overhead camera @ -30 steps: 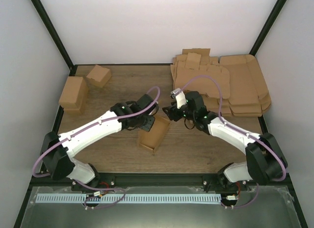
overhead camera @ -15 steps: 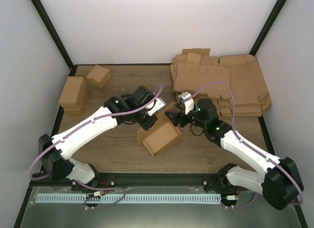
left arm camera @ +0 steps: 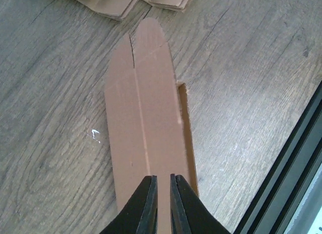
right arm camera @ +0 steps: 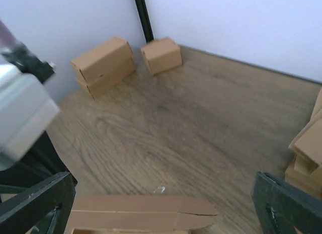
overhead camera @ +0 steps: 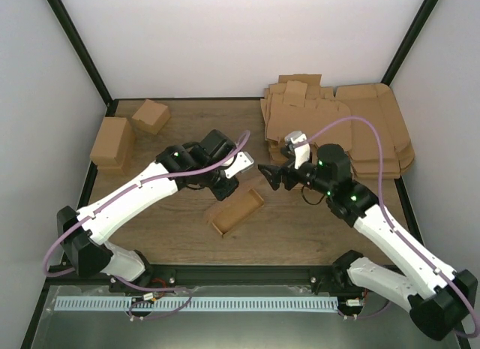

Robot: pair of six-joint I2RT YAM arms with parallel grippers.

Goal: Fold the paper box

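Note:
The paper box (overhead camera: 238, 212) lies flat on the table as a shallow open brown tray. In the left wrist view its long flap (left arm camera: 146, 118), with a crease and a rounded end, stretches away from my fingers. My left gripper (overhead camera: 228, 187) hovers well above the box's back edge. Its fingers are shut to a narrow gap (left arm camera: 162, 177) over the flap. My right gripper (overhead camera: 267, 172) is wide open and empty, raised to the right of the box. The flap (right arm camera: 136, 214) lies between and below its fingers (right arm camera: 162, 188).
A heap of flat cardboard sheets (overhead camera: 337, 131) fills the back right corner. Three folded cartons (overhead camera: 112, 142) (overhead camera: 151, 115) stand at the back left, also in the right wrist view (right arm camera: 103, 63) (right arm camera: 161, 55). The black frame rail (left arm camera: 292, 168) runs close by.
The box went from standing on its edge to tilted, then flat on the table. My right gripper drew back up and to the right. My left gripper rose a little.

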